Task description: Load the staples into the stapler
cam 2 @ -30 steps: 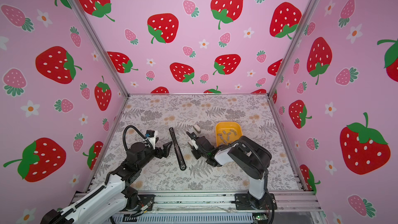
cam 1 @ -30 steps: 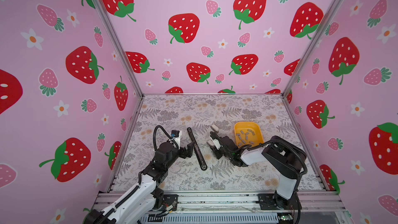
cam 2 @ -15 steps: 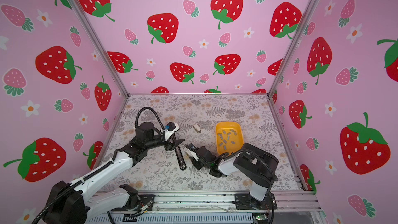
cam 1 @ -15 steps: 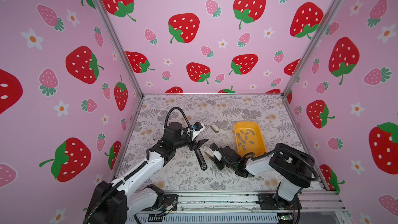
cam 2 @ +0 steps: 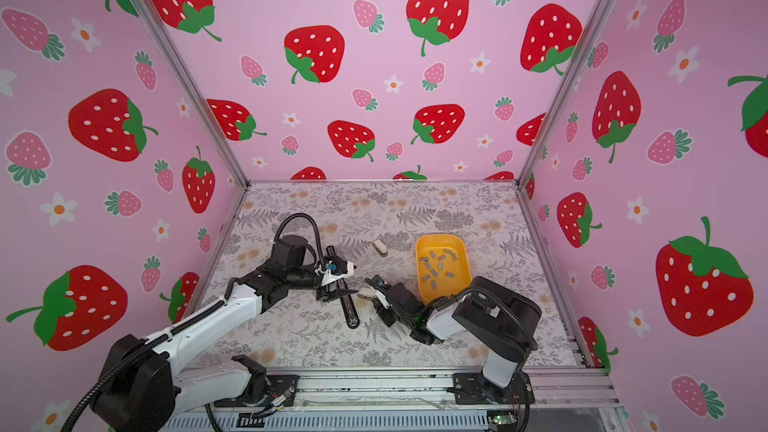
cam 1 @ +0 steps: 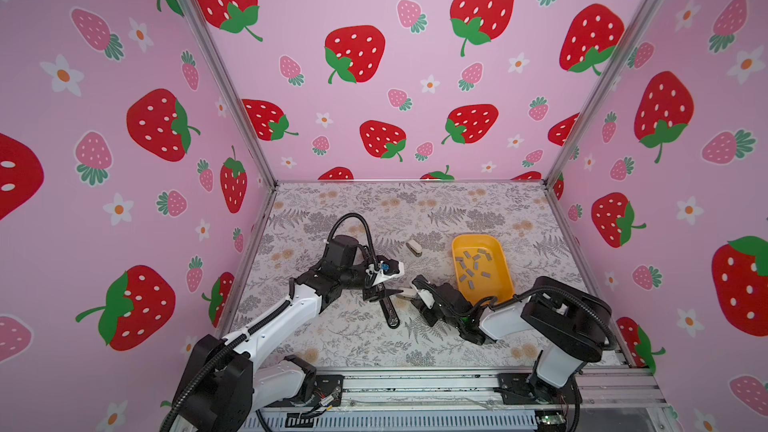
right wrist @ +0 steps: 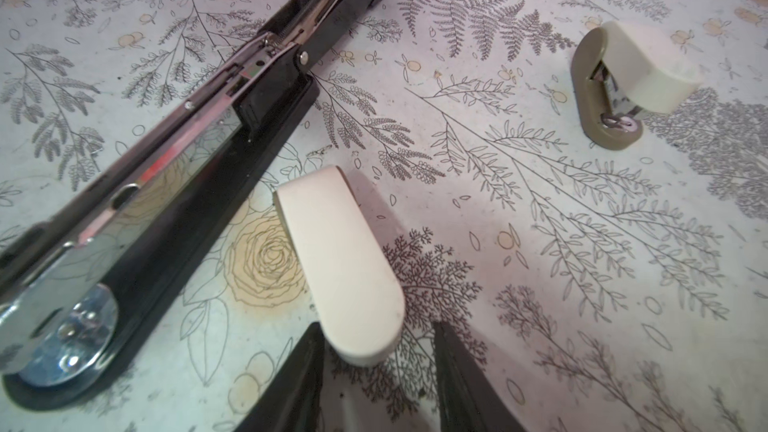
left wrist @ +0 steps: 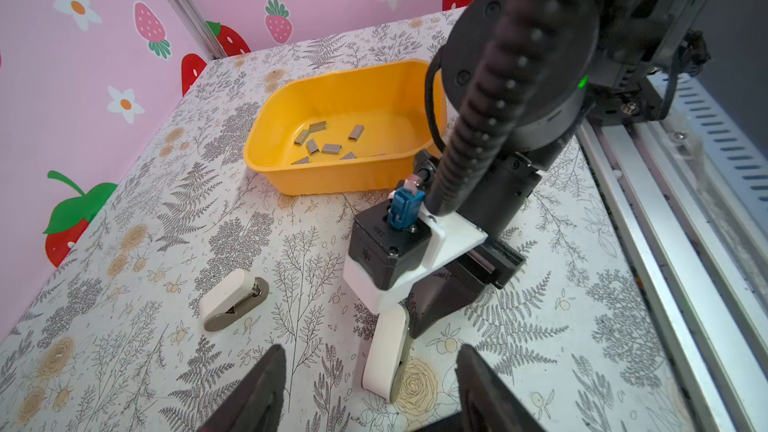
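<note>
A long black stapler (cam 1: 390, 312) (right wrist: 174, 184) lies opened out flat on the mat. My left gripper (cam 1: 379, 295) (left wrist: 370, 347) hangs over its middle, open, with nothing between the fingertips. A small cream stapler (cam 1: 404, 293) (left wrist: 386, 351) (right wrist: 340, 259) lies beside the black one. Its near end sits between the fingers of my right gripper (cam 1: 411, 290) (right wrist: 376, 326), touching one finger with a gap at the other. Several grey staples (cam 1: 471, 265) (left wrist: 324, 143) lie loose in the yellow tray (cam 1: 478, 236) (left wrist: 332, 180).
A second small cream stapler (cam 1: 414, 248) (left wrist: 230, 301) (right wrist: 636, 76) stands upright further back, left of the tray. The right arm's base stands just in front of the tray. Pink walls enclose three sides, and a metal rail runs along the front.
The left arm swung in from the left over the black stapler and its jaws narrowed. The right gripper drew back toward the front, widened, and the cream stapler now shows at its tips.
</note>
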You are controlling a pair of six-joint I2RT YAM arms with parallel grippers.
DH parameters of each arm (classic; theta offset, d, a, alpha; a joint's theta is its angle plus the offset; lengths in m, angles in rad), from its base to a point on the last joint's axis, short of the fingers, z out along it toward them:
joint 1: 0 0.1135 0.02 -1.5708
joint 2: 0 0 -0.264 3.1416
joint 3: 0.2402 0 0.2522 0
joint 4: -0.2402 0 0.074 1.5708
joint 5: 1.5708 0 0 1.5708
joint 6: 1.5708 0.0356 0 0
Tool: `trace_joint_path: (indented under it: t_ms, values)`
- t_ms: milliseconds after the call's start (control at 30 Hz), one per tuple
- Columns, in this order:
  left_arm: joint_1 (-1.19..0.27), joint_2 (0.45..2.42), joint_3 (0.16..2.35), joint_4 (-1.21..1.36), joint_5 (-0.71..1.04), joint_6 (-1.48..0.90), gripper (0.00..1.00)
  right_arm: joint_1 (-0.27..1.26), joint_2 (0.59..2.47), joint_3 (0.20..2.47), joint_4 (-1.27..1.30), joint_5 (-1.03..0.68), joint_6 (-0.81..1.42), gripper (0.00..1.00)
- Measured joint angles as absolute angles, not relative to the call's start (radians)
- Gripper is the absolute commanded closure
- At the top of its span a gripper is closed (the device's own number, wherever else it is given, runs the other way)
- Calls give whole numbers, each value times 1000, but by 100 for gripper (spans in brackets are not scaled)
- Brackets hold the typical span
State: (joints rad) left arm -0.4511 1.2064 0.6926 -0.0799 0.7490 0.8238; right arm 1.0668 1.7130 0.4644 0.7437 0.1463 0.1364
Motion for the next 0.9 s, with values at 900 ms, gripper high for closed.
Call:
trace_joint_path:
  t_ms: [900]
  values:
    - [-596, 1646, 900, -186, 535, 836, 28, 1042, 1096, 257, 677, 409, 173, 39]
